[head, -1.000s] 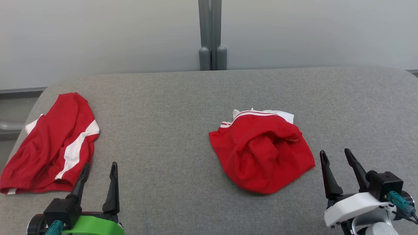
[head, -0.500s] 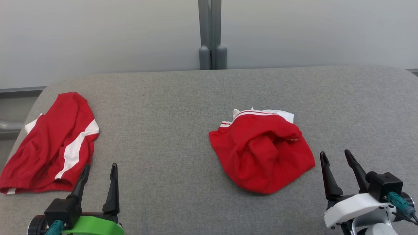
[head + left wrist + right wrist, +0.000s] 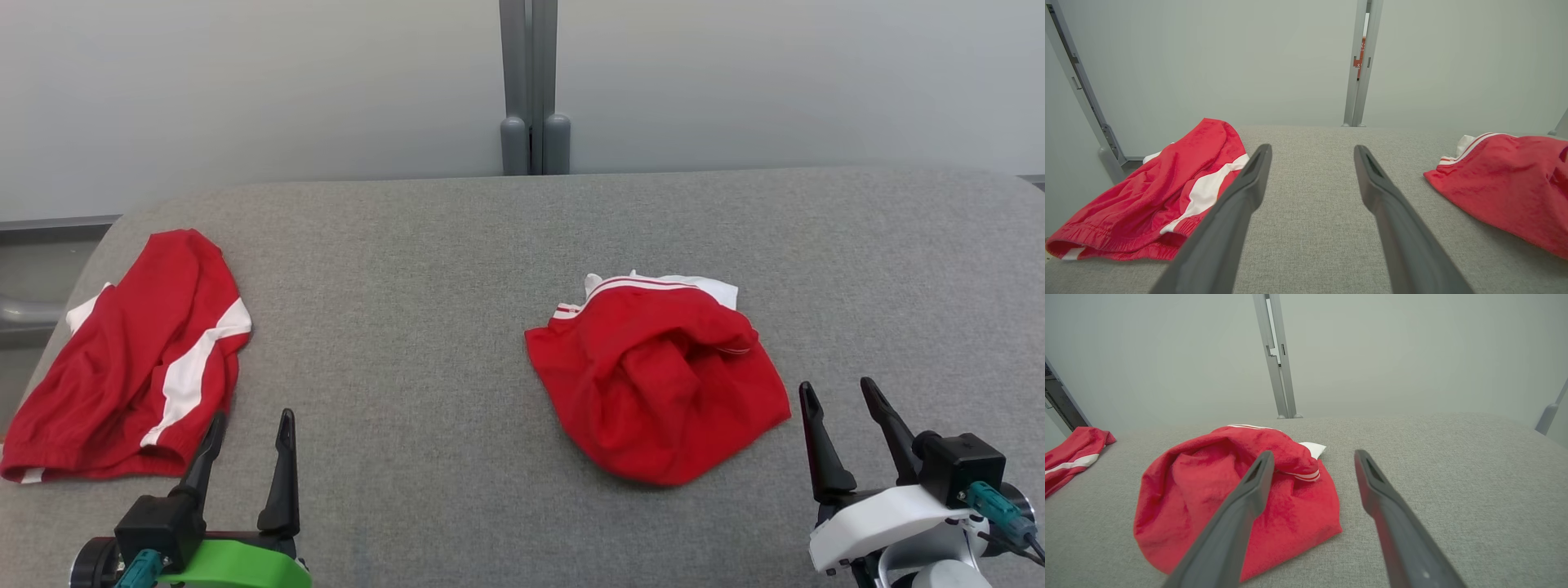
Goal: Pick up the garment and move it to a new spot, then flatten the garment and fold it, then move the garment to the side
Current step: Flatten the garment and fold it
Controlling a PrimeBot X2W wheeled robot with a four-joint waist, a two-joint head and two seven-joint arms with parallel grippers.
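A crumpled red garment (image 3: pixel 653 392) with white striped trim lies in a heap right of the table's middle; it also shows in the left wrist view (image 3: pixel 1502 196) and the right wrist view (image 3: pixel 1216 498). My right gripper (image 3: pixel 837 386) stands open just right of the heap's near corner, apart from it, fingers (image 3: pixel 1313 453) empty. A second red garment (image 3: pixel 139 359) with a white stripe lies flatter at the table's left edge. My left gripper (image 3: pixel 252 416) is open and empty beside that garment's near hem (image 3: pixel 1159 192), not touching it.
The grey fabric-covered table (image 3: pixel 424 310) has rounded far corners. A pale wall with a grey upright post (image 3: pixel 531 90) stands right behind it. Bare cloth stretches between the two garments and to the right of the heap.
Both grippers have stayed in place, still open. Neither garment has moved.
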